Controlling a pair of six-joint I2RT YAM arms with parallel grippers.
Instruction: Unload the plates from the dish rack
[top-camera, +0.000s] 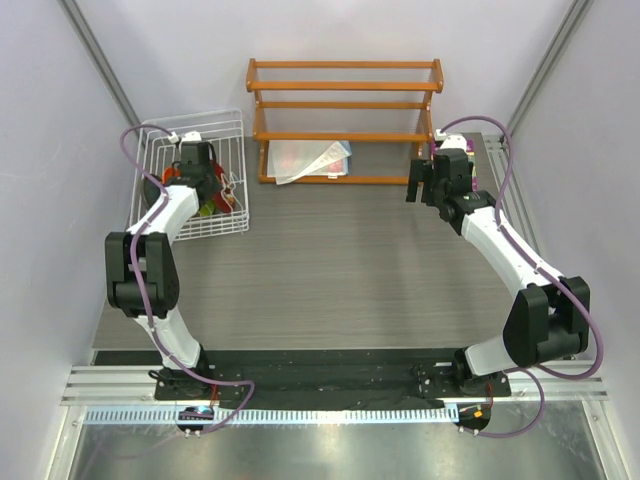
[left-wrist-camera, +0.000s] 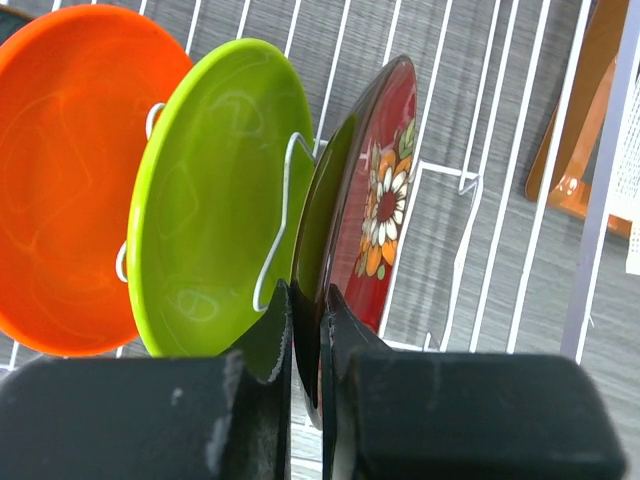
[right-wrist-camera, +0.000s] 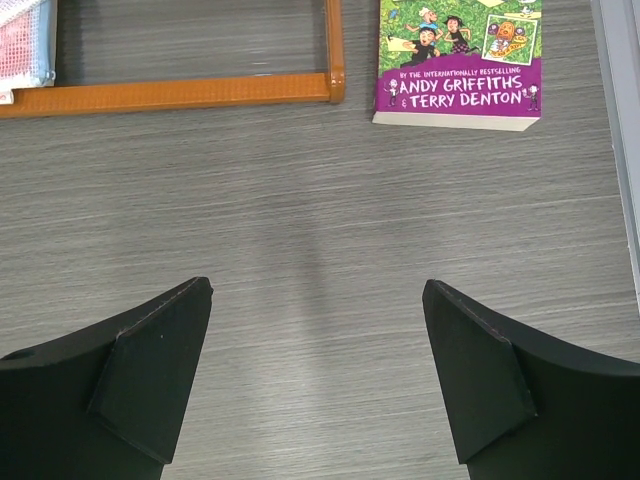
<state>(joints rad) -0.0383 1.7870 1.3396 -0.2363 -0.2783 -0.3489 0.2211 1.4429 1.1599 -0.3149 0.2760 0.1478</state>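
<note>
The white wire dish rack (top-camera: 232, 122) stands at the far left. In the left wrist view three plates stand upright between its tines (left-wrist-camera: 285, 190): orange (left-wrist-camera: 70, 170), lime green (left-wrist-camera: 215, 190) and dark red with a flower pattern (left-wrist-camera: 385, 190). The teal plate is hidden. My left gripper (left-wrist-camera: 309, 300) is inside the rack (top-camera: 200, 170), shut on the near rim of the dark red plate. My right gripper (right-wrist-camera: 317, 300) is open and empty above bare table at the far right (top-camera: 430, 180).
An orange-brown wooden tiered shelf (top-camera: 345, 85) stands at the back centre with papers (top-camera: 315, 160) under it. A purple-and-green book (right-wrist-camera: 460, 55) lies right of the shelf's foot (right-wrist-camera: 180, 92), near the right wall.
</note>
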